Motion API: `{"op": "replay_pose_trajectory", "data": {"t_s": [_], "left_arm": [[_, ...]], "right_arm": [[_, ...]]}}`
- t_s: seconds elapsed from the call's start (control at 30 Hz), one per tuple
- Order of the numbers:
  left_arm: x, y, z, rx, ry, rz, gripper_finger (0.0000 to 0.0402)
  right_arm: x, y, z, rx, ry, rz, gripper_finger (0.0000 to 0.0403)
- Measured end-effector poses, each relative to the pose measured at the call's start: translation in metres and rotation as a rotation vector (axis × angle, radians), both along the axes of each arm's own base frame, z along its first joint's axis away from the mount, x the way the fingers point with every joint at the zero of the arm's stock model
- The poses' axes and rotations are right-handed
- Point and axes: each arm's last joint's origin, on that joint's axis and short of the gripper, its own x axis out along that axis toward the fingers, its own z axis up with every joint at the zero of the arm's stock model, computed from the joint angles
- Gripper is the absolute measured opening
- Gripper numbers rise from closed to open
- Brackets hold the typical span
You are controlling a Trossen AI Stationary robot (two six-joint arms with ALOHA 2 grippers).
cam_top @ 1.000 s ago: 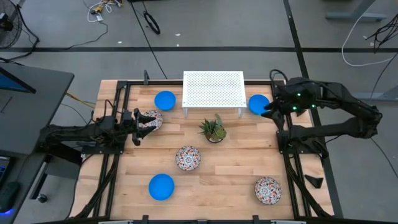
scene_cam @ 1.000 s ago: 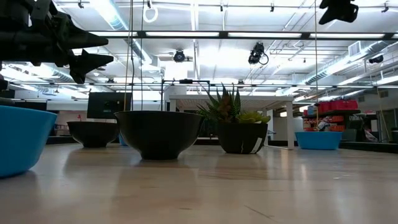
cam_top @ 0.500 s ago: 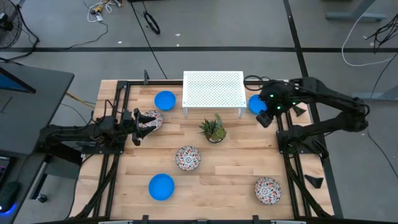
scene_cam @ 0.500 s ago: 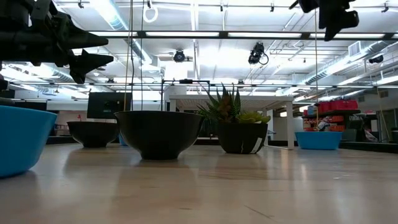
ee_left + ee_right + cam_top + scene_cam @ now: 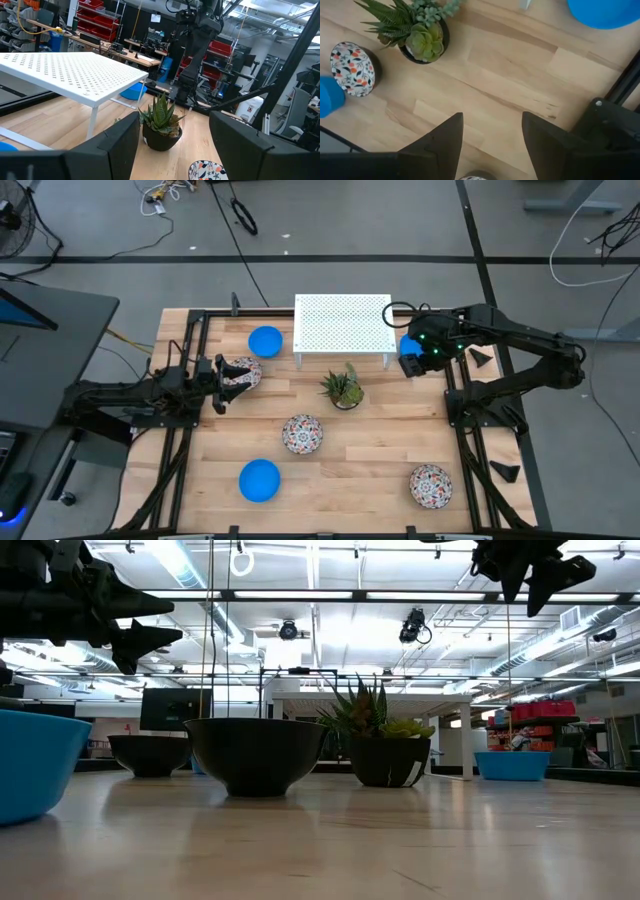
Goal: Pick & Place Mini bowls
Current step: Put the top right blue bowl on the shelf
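Six mini bowls rest on their bases on the wooden table. The blue ones are at far left [image 5: 265, 340], near left [image 5: 259, 480] and far right [image 5: 408, 343]. The floral ones are at left [image 5: 243, 372], centre [image 5: 302, 433] and near right [image 5: 430, 486]. My left gripper [image 5: 220, 385] [image 5: 173, 120] is open and hangs raised just left of the left floral bowl. My right gripper [image 5: 412, 363] [image 5: 492, 120] is open, high above the table [image 5: 528, 580], pointing down beside the far-right blue bowl [image 5: 605, 10], partly covering it from above.
A white perforated rack [image 5: 343, 325] stands at the table's far middle. A small potted plant [image 5: 343, 388] sits just in front of it. Black frame rails [image 5: 455, 410] run along the table's left and right sides. Bare wood lies between the centre and near-right bowls.
My right gripper has stayed near the far-right blue bowl. It has come down into the low view and turned, staying open. The left arm and all bowls have kept still.
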Motion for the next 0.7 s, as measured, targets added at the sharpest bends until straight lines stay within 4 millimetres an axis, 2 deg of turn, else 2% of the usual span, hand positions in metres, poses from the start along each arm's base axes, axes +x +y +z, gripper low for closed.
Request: {"op": "replay_pose_trajectory", "data": {"t_s": [0.2, 0.7], "left_arm": [[0.000, 0.000, 0.000, 0.000, 0.000, 0.000, 0.0245], [0.000, 0.000, 0.000, 0.000, 0.000, 0.000, 0.0245]], "right_arm": [[-0.001, -0.005, 0.000, -0.006, -0.003, -0.014, 0.0206], [-0.018, -0.049, 0.000, -0.101, 0.000, 0.025, 0.0206]]}}
